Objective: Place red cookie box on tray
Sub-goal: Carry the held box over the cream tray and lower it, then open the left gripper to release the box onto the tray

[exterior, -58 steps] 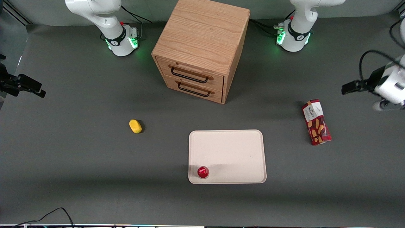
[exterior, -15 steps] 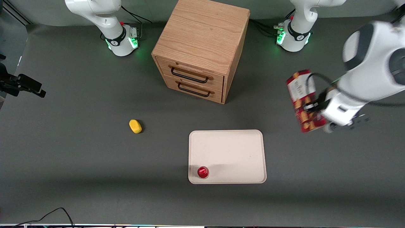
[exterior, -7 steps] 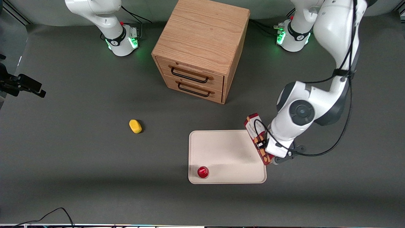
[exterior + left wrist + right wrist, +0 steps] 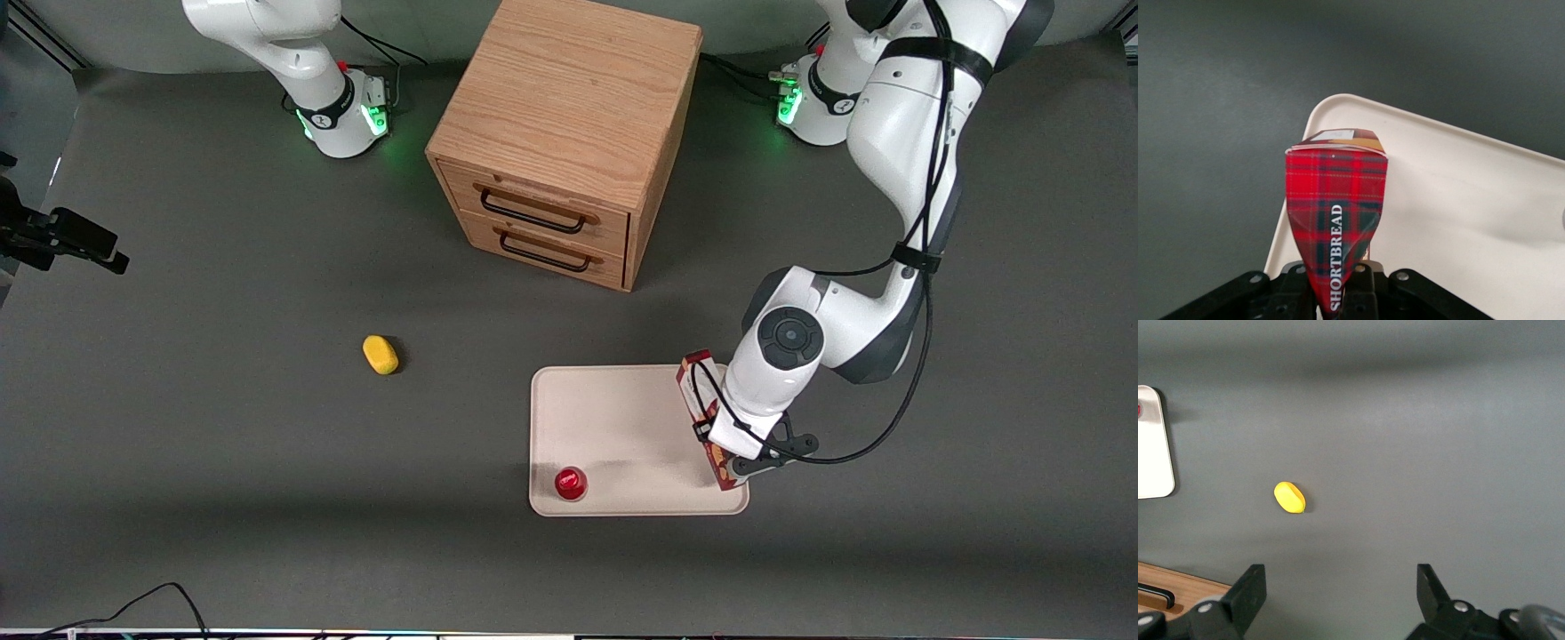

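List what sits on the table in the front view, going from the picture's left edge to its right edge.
Yellow sponge → wooden cabinet → red cup on the tray → red cookie box, held over the tray's edge by the gripper.

We lost most of the red cookie box [image 4: 699, 397] under the arm; the gripper [image 4: 1338, 293] was partly hidden.

Grey table [image 4: 222, 462], wooden cabinet [image 4: 569, 107]

"SHORTBREAD" in white capitals on the tartan side of the red cookie box [image 4: 1336, 220], clamped in the hand [image 4: 1338, 293].
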Available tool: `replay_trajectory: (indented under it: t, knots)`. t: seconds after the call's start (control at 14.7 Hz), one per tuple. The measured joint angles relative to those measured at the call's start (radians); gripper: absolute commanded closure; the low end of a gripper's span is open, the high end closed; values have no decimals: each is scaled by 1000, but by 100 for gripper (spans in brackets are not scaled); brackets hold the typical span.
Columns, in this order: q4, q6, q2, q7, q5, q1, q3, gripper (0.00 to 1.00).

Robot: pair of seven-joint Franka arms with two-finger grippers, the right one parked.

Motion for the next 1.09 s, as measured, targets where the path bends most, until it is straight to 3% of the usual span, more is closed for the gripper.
replay_trajectory:
  t: [0.54, 0.68, 0.75, 0.82, 1.09]
  knots:
    - [-22, 103, 43, 0, 3, 0, 0, 100]
    - [-38, 127, 46, 0, 3, 0, 0, 38]
    - [-43, 134, 47, 0, 3, 0, 1, 13]
    - [-46, 137, 47, 0, 4, 0, 1, 0]
    - [-28, 27, 34, 4, 4, 5, 4, 0]
